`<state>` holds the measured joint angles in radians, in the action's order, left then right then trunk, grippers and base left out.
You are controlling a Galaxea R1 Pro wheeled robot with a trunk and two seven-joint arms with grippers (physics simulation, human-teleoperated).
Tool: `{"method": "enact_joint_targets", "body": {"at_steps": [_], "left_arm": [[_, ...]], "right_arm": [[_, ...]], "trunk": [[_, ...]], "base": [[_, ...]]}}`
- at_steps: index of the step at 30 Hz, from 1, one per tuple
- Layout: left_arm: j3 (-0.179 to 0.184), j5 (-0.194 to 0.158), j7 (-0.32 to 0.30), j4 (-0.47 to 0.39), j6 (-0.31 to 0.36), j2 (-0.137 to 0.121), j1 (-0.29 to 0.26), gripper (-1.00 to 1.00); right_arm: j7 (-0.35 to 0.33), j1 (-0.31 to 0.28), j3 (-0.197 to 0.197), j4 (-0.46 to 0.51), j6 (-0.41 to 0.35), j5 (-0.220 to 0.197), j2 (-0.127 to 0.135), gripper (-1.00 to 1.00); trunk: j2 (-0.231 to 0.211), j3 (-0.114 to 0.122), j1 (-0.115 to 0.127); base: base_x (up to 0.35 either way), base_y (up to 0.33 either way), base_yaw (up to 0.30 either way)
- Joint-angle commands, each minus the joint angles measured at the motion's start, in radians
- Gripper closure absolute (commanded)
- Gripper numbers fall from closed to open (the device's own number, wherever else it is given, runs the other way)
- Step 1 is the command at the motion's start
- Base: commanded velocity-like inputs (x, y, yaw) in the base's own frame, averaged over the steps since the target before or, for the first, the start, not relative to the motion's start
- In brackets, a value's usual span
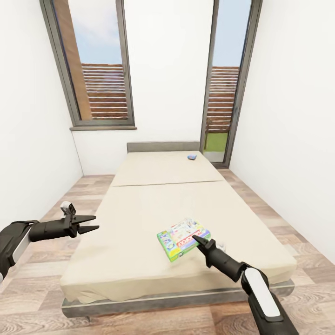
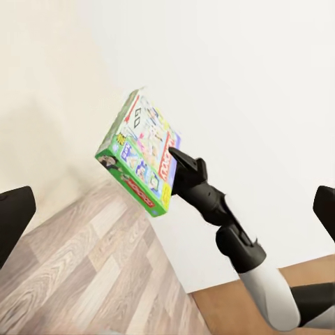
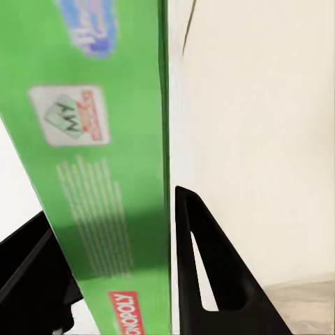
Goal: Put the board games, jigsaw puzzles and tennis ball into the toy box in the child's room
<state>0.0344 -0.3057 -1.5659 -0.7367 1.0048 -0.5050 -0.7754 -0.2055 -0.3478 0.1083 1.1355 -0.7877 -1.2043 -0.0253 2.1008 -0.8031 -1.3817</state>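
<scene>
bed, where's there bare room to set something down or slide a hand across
Most of the bed is bare: the whole stretch between the headboard-end small blue game and the multicoloured game near the foot, plus the left half. It is crowded only at the foot's right side, where the right end effector grips that game.

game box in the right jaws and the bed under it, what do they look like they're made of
The game box looks like printed cardboard with a smooth finish: crisp flat faces, sharp edges, bright green sides with printed text. The bed top looks like soft matte beige fabric, with a seam across it and a slightly draped front edge; its frame looks like hard plain grey board, material unclear in this render.
</scene>
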Motion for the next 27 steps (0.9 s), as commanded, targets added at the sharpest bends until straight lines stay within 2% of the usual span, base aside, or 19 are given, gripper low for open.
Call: {"method": "enact_joint_targets", "body": {"at_steps": [1, 6, 11, 17, 27], "left_arm": [[0.004, -0.001, -0.005, 0.0, 0.011, -0.001, -0.001, -1.0], [0.005, -0.001, -0.005, -0.001, 0.011, 0.003, -0.001, -1.0], [0.004, -0.001, -0.005, -0.001, 0.011, 0.003, -0.001, -1.0], [0.005, -0.001, -0.005, -0.001, 0.011, 0.005, -0.001, -1.0], [0.005, -0.001, -0.005, -0.001, 0.011, 0.005, -0.001, -1.0]], "right_arm": [[-0.006, 0.0, 0.004, 0.024, -0.036, 0.016, 0.007, 1.0], [-0.01, 0.003, 0.005, 0.069, -0.089, 0.028, 0.02, 1.0], [-0.012, 0.005, 0.006, 0.088, -0.098, 0.03, 0.028, 1.0], [-0.014, 0.006, 0.007, 0.092, -0.099, 0.028, 0.049, 1.0], [-0.015, 0.007, 0.012, 0.093, -0.098, 0.028, 0.052, 1.0]], "trunk": [[-0.007, 0.002, 0.004], [-0.042, 0.018, 0.023], [-0.077, 0.033, 0.042], [-0.119, 0.052, 0.065], [-0.189, 0.084, 0.104]], "base": [[0.0, 0.0, 0.0], [0.0, 0.0, 0.0], [0.0, 0.0, 0.0], [0.0, 0.0, 0.0], [0.0, 0.0, 0.0]]}}
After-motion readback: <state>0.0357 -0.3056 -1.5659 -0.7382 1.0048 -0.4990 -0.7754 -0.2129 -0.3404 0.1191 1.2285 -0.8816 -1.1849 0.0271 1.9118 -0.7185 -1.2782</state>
